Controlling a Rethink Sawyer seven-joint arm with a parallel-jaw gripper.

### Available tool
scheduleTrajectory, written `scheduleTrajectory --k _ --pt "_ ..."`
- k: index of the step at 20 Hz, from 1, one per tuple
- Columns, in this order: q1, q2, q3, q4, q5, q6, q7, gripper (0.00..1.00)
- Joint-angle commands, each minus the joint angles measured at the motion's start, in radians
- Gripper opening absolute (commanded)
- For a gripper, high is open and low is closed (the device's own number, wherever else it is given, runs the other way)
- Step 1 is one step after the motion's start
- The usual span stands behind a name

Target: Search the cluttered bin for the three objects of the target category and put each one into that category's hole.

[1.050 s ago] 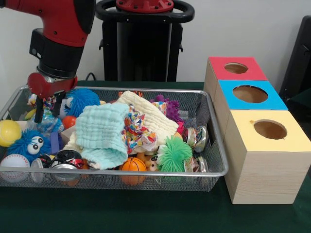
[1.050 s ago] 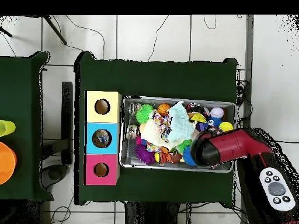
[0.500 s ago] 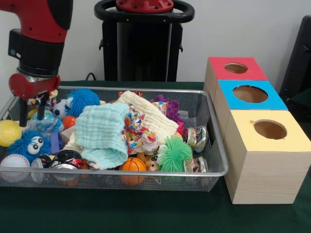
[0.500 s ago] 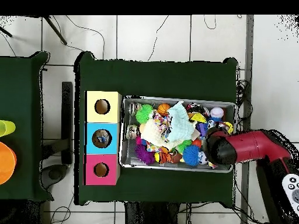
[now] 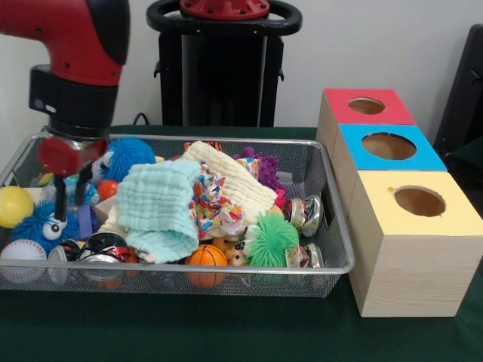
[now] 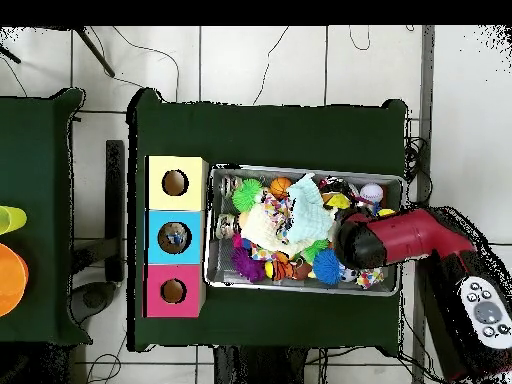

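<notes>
My gripper (image 5: 68, 212) hangs inside the left end of the wire mesh bin (image 5: 226, 140), its two dark fingers apart and pointing down. The tips sit just right of a blue fuzzy toy with eyes (image 5: 36, 223) and above a purple-blue item (image 5: 84, 222). Nothing is clearly held between them. Three boxes with holes stand right of the bin: red (image 5: 365, 106), blue (image 5: 389, 146) and yellow (image 5: 419, 202). From overhead the red arm (image 6: 395, 240) covers the bin's right end (image 6: 392, 182) and hides the gripper.
The bin also holds a mint cloth (image 5: 158, 204), a cream cloth (image 5: 230, 177), a green spiky ball (image 5: 270, 240), a small basketball (image 5: 207, 256), a baseball (image 5: 21, 253), a yellow ball (image 5: 13, 204), another blue fuzzy ball (image 5: 127, 154) and metal tins (image 5: 306, 213).
In the front view the gripper swung to the bin's left edge, then came back right and dropped lower, toward the blue fuzzy toy. The fingers look closer together than before.
</notes>
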State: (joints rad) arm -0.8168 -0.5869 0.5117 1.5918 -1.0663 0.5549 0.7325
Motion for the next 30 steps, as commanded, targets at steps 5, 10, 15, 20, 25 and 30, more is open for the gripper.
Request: scheduleTrajectory --k 5,10,15,20,25,30 --pt "0.12 0.031 -0.05 -0.024 -0.012 -0.002 0.102 1.0" --pt "-0.011 -0.146 -0.006 0.195 0.097 0.004 -0.046 1.0" --pt "-0.046 -0.22 -0.005 0.254 0.132 0.054 -0.111 1.0" --pt "-0.075 -0.261 0.009 0.293 0.133 0.062 -0.134 1.0" --pt "0.053 -0.087 -0.106 0.155 -0.055 -0.076 0.126 1.0" --pt "0.105 -0.059 -0.155 0.131 -0.073 -0.126 0.194 1.0"
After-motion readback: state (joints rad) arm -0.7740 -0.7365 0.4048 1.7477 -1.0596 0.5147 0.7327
